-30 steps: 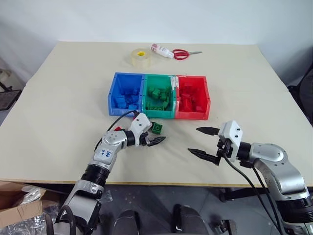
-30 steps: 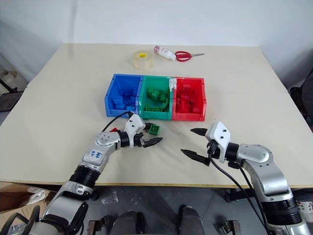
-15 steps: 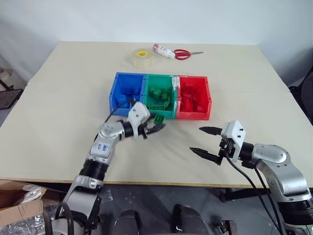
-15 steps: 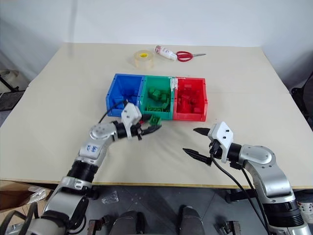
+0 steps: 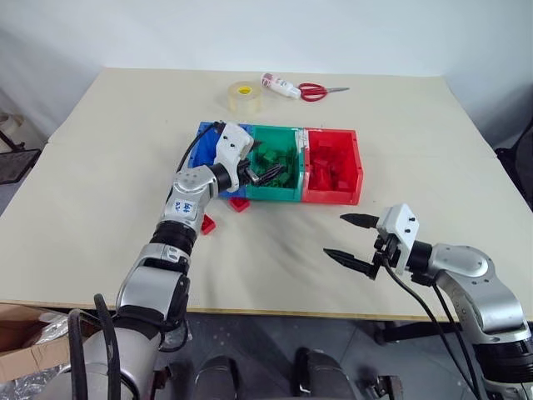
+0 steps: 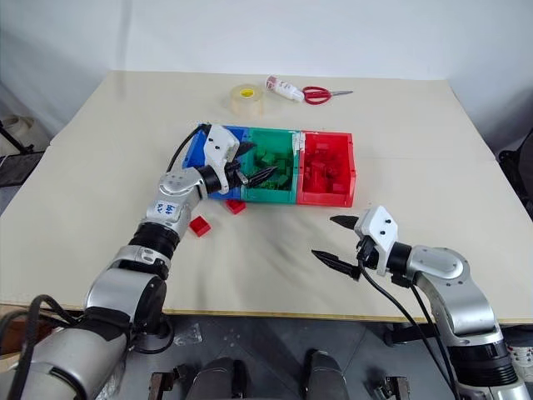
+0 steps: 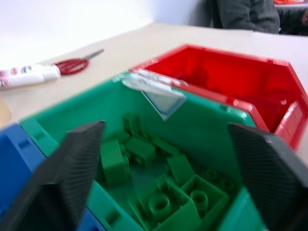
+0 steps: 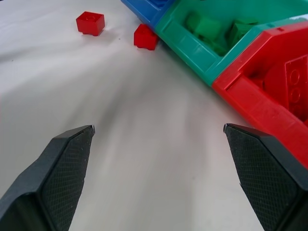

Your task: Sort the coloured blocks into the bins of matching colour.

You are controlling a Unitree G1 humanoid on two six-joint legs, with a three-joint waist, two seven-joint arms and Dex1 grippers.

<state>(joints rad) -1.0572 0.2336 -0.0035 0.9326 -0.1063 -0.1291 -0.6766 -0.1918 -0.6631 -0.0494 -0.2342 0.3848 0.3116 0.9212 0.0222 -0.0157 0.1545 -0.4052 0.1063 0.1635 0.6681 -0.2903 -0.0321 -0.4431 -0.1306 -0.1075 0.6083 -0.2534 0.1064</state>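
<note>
The three joined bins sit mid-table: blue (image 5: 200, 135), green (image 5: 283, 187), red (image 5: 333, 190). My left gripper (image 5: 265, 165) hovers open over the green bin (image 7: 202, 130), with nothing between its fingers (image 7: 72, 163). Several green blocks (image 7: 178, 197) lie in the bin below it. Two red blocks (image 5: 240, 203) (image 5: 207, 223) lie on the table in front of the blue bin, and they also appear in the right wrist view (image 8: 146, 37) (image 8: 90, 22). My right gripper (image 5: 335, 237) stands open and empty over bare table, near the front right of the red bin (image 8: 269, 82).
At the far side of the table (image 5: 125, 167) lie a tape roll (image 5: 244, 93), a white glue bottle (image 5: 276, 84) and red-handled scissors (image 5: 312, 90). The table's front edge runs close under my right arm.
My left gripper rose from the table in front of the bins, carrying a green block, moved over the green bin and opened. The block is no longer between its fingers. The right arm kept still.
</note>
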